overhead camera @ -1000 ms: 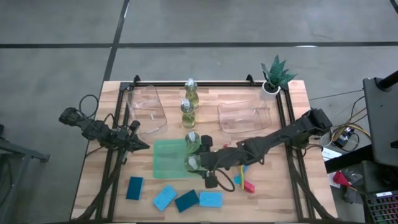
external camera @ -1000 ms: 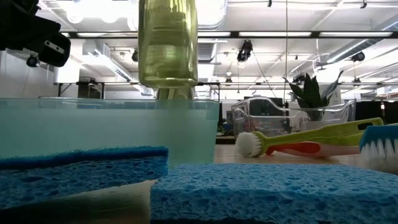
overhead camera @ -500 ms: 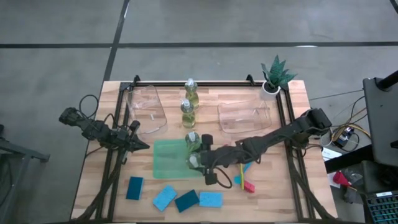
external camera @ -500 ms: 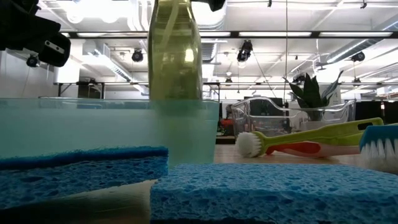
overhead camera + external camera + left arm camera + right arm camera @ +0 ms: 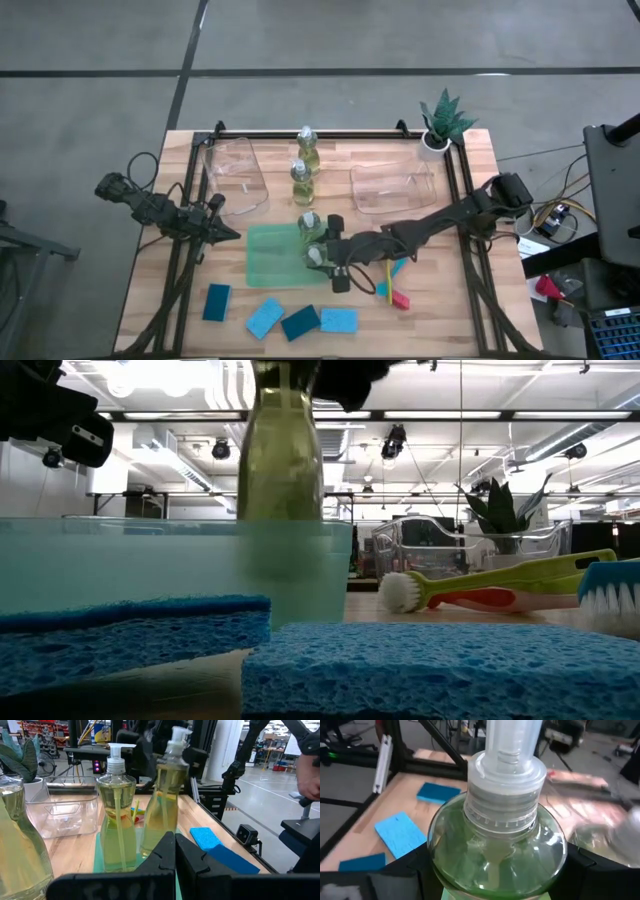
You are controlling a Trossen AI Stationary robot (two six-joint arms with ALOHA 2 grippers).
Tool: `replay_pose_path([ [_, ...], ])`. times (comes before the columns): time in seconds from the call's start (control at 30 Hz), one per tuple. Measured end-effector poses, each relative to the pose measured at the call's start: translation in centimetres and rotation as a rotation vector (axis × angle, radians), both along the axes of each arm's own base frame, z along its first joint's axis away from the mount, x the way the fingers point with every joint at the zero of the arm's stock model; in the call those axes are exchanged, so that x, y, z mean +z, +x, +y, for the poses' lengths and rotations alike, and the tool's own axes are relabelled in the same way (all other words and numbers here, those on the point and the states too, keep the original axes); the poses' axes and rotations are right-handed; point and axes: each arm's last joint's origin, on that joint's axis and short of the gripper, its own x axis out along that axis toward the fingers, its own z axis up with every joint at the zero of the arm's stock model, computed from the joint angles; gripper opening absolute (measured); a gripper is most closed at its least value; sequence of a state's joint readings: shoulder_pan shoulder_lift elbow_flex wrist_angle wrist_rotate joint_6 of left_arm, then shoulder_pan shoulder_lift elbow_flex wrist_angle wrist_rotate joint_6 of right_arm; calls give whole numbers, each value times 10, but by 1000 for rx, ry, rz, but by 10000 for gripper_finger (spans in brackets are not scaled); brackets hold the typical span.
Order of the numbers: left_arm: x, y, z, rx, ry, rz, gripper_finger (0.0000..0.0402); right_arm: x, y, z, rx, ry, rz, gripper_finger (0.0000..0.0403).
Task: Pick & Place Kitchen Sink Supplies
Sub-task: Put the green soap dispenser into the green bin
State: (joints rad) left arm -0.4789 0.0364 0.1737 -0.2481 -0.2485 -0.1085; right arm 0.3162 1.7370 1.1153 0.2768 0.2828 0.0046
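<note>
My right gripper (image 5: 318, 256) reaches in from the table's right and holds a clear bottle of yellowish liquid (image 5: 496, 845) over the green bin (image 5: 272, 258). A second bottle (image 5: 308, 222) stands in the bin near its far right corner, and two more (image 5: 300, 181) (image 5: 305, 141) stand farther back in a row. Several blue and teal sponges (image 5: 300, 322) lie flat near the near edge. Red, yellow and blue brushes (image 5: 390, 285) lie under the right arm. My left gripper (image 5: 232, 234) waits shut at the bin's left, touching nothing. My right gripper pinches the bottle's shoulder (image 5: 440, 835), just below the white collar, with one finger (image 5: 417, 867) on each side. The fingers come level from the table's right. The bottle stands nearly upright with its base (image 5: 285, 565) behind the bin's raised edge; whether it rests there I cannot tell.
Two clear bins sit on the far half, one at the left (image 5: 235, 176) and one at the right (image 5: 392, 187). A small potted plant (image 5: 440, 126) stands at the far right corner. Black rails (image 5: 190, 250) run along both table sides.
My right gripper has come down with the bottle and shifted slightly toward the table's far side. In the low view the bottle's base was above the bin's edge a second ago; now it is sunk behind it. The left arm has kept still.
</note>
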Motion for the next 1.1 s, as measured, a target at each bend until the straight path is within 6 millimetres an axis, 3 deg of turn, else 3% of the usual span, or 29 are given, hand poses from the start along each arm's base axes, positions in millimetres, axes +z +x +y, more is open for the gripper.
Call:
replay_pose_path([
  [0.17,0,0,0,0,0,0,0,-14,-4,-6,-8,17,46,251],
  [0.3,0,0,0,0,0,0,0,-14,-3,-7,-4,23,37,251],
  [0.57,0,0,0,0,0,1,0,-28,7,-7,-16,41,18,251],
  [0.8,0,0,0,0,1,2,0,-27,10,-5,-14,50,19,252],
  [1.1,0,0,0,0,2,3,0,-27,10,-4,-54,156,26,310],
])
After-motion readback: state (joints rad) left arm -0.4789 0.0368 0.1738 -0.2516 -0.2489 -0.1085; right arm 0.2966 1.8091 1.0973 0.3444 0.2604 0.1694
